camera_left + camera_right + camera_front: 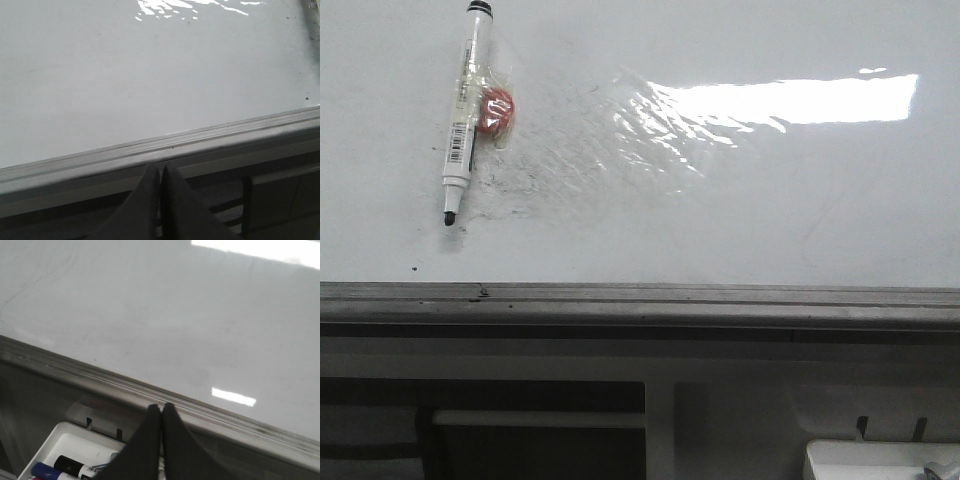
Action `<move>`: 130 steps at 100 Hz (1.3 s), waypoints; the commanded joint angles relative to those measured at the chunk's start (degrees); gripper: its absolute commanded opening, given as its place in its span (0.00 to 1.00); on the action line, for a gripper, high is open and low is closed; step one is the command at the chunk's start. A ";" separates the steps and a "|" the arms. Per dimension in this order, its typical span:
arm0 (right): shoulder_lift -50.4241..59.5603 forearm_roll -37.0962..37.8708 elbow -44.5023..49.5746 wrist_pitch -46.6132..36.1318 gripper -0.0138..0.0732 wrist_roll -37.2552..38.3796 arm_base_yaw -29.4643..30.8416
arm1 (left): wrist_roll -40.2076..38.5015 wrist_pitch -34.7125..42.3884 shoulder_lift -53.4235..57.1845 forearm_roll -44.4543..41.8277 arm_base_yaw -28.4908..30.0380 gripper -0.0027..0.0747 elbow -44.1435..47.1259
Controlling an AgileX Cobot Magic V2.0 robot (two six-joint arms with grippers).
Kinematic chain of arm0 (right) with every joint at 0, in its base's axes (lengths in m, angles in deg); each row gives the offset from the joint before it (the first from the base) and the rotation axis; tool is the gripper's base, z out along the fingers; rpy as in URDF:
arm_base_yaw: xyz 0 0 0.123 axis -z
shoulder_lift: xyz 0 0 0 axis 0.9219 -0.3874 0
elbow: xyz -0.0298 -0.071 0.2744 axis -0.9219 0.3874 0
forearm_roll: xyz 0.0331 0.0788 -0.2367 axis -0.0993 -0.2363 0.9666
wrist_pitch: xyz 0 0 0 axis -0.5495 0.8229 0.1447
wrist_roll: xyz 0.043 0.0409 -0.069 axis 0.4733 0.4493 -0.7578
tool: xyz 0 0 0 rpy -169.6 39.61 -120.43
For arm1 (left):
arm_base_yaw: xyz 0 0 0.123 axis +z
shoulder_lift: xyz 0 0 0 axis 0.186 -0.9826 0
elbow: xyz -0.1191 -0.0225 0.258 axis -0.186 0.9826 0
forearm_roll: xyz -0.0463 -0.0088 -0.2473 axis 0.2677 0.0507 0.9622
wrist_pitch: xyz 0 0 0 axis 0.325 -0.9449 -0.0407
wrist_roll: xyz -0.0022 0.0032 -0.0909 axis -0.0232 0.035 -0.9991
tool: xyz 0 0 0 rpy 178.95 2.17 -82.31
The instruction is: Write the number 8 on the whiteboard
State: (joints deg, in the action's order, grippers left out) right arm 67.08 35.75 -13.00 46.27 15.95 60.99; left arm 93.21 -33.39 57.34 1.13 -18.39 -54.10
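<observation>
On the whiteboard (740,220), upper left in front view, a white marker (463,110) lies w/ black cap end away from the robot and uncapped tip toward the grey edge rail (640,298). Just beside it, touching its barrel on the right, sits a small red-orange item (497,112) under clear wrap; can't tell what it is. Wrinkled shiny film patch (650,125) mid-board, glare strip to its right. Faint grey smudges near the marker tip. No black figure-8 line on the board in any view. Left gripper (160,172) fingers pressed together, holding nothing, just at the rail. Right gripper (161,412) fingers likewise closed & empty, over the rail; below them a white tray (70,437) w/ blue and black markers.
</observation>
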 commanded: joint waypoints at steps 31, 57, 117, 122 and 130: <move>1.23 0.82 0.73 -1.49 0.08 0.14 0.10 | -0.59 4.07 1.55 0.43 0.09 0.01 2.22; 1.23 0.82 0.73 -1.49 0.08 0.14 0.10 | -0.59 4.07 1.55 0.43 0.09 0.01 2.22; 1.23 0.27 0.73 -9.90 0.08 0.14 0.10 | -0.59 4.95 1.55 2.53 0.09 0.01 2.22; 1.23 -2.48 0.73 -12.94 0.08 0.14 0.10 | -0.88 6.57 1.55 9.00 0.09 0.01 2.22; 1.23 -10.98 0.73 -17.37 0.08 0.14 0.10 | -0.88 9.96 1.55 27.52 0.09 0.01 2.22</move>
State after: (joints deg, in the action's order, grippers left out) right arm 67.12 31.48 -13.00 38.55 15.95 60.99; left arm 93.12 -31.27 57.34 11.99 -18.39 -54.10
